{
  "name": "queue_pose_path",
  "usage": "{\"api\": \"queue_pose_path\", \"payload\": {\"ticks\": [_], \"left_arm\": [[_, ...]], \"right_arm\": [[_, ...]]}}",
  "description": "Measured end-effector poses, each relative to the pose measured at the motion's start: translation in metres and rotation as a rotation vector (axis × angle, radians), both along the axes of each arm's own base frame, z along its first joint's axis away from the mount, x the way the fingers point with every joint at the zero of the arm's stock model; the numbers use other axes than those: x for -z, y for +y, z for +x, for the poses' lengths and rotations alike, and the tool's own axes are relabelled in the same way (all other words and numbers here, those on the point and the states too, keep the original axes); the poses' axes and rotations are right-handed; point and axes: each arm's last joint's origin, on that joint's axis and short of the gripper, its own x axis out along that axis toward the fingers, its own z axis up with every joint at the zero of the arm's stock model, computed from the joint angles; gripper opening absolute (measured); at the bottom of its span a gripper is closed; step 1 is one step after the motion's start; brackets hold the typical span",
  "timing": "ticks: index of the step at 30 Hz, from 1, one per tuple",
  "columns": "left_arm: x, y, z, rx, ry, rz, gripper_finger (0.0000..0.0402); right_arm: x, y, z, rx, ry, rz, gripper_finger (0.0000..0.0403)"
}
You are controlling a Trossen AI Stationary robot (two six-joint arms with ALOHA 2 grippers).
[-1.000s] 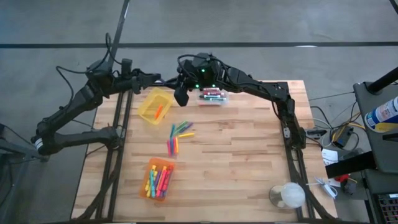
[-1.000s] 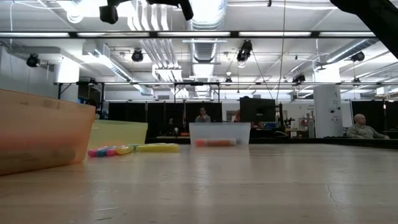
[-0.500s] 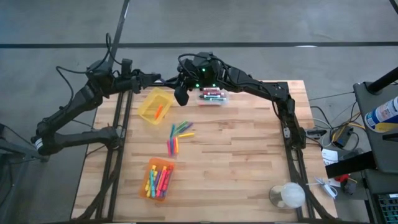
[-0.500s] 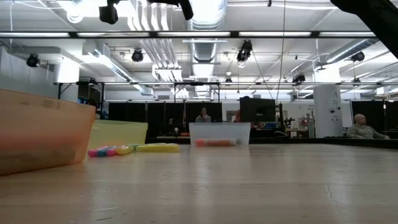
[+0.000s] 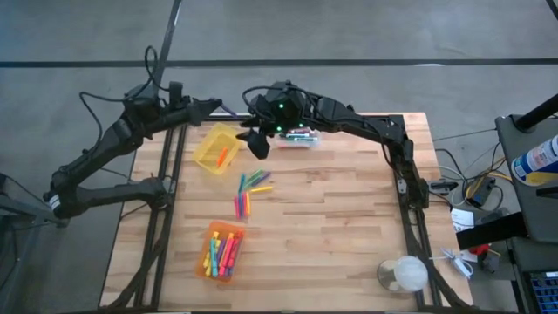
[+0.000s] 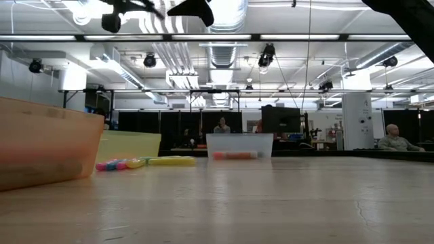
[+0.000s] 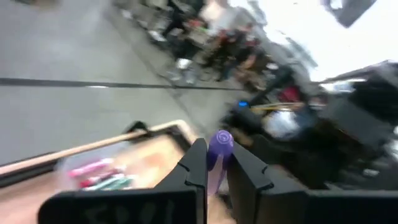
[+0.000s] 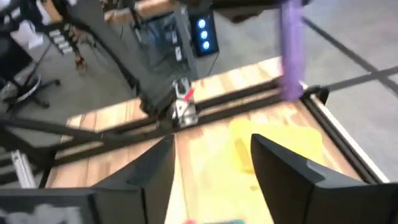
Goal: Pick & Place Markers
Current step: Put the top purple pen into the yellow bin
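Up above the far side of the worktop point(image 5: 349, 227), the left end effector point(image 7: 219, 149) is clenched on a purple marker point(image 7: 220, 140), gripping it low on the barrel so the cap end stands proud of the fingertips. The right end effector point(image 8: 211, 140) hangs close in front of it with its fingers spread and nothing between them. From its own camera the same marker shows off to one side, clear of both fingers. I'd read this as a hand-over with the grip now on the left side. To do it well, the right arm should draw straight back before the left one swings, because the two arms are crowded together up there. Beneath and just beside the left end effector sits the yellow bin point(image 5: 218, 146), and the clear bin point(image 5: 299, 136) lies under the right arm's wrist. Which bin purple belongs in I can't say from here — the wrist pictures are smeared. Either way, the left arm should tilt the marker level, come down low inside the bin's walls and only then let go, so it doesn't bounce out. The loose markers point(image 5: 248, 190) wait nearer the middle, well below both end effectors — those come after.
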Motion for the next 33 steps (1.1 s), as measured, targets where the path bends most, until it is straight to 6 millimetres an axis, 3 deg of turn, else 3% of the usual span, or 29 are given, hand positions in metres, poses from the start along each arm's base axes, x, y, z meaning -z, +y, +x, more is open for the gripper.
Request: {"api": "queue_pose_path", "payload": {"ticks": [11, 18, 26, 33], "left_arm": [[0.056, 0.011, 0.002, -0.168, 0.549, -0.191, 0.0033], [0.087, 0.028, 0.016, -0.236, 0.892, -0.178, 0.0034], [0.134, 0.049, 0.044, -0.1, 1.192, -0.296, 0.0034], [0.164, 0.062, 0.061, -0.028, 1.289, -0.377, 0.0035]], "right_arm": [[-0.005, 0.001, -0.006, -0.007, 0.006, -0.025, 0.0234], [-0.005, 0.001, -0.006, -0.004, 0.008, -0.026, 0.0235], [-0.005, 0.004, -0.005, -0.009, 0.009, -0.025, 0.0231], [-0.005, 0.006, -0.005, -0.015, 0.01, -0.025, 0.0233]]}}
